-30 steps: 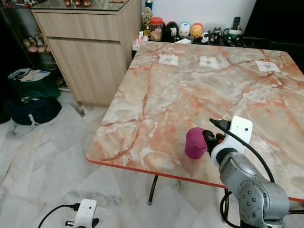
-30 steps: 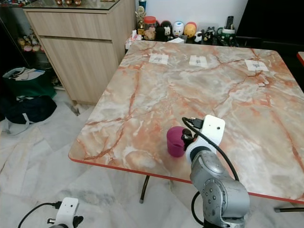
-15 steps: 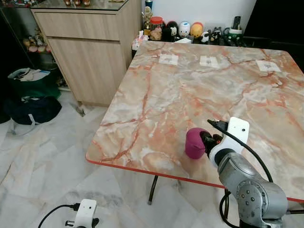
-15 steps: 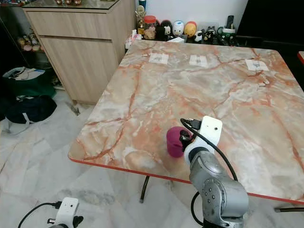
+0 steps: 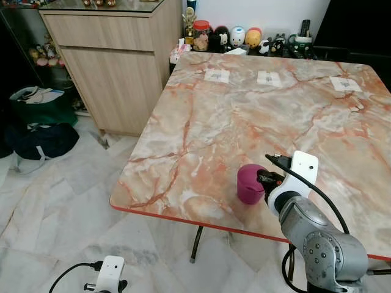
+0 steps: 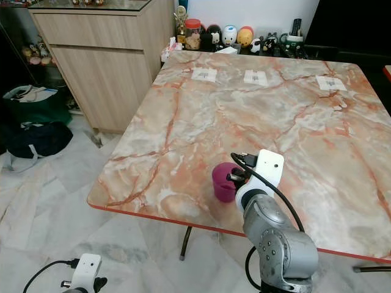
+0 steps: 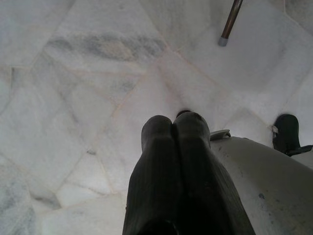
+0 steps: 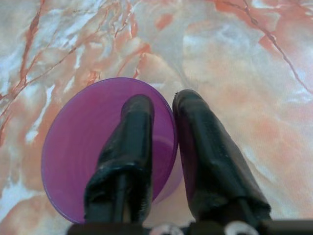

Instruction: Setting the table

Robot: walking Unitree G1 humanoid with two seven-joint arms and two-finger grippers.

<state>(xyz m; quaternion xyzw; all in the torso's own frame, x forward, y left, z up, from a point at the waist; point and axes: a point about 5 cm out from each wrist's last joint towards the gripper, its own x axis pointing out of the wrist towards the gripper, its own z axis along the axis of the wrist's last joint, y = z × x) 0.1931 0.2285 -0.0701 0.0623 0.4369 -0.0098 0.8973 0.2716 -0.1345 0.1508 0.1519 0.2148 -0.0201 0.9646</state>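
Observation:
A purple cup (image 5: 247,183) stands upright on the marble table (image 5: 244,110), close to its front edge. My right gripper (image 5: 264,180) is open around the cup's right rim. In the right wrist view one finger (image 8: 129,142) sits inside the cup (image 8: 78,142) and the other finger (image 8: 205,142) presses the outside of its wall. My left gripper (image 7: 173,122) hangs low over the floor with its fingers shut together and holds nothing.
Three small paper markers (image 5: 217,75) lie along the table's far side. Figurines and jars (image 5: 235,38) line the wall behind it. A wooden cabinet (image 5: 116,61) stands at the left, with bags (image 5: 43,140) on the floor. A table leg (image 7: 230,22) rises nearby.
My right arm has shifted slightly to the left with the cup. The cup still stands upright.

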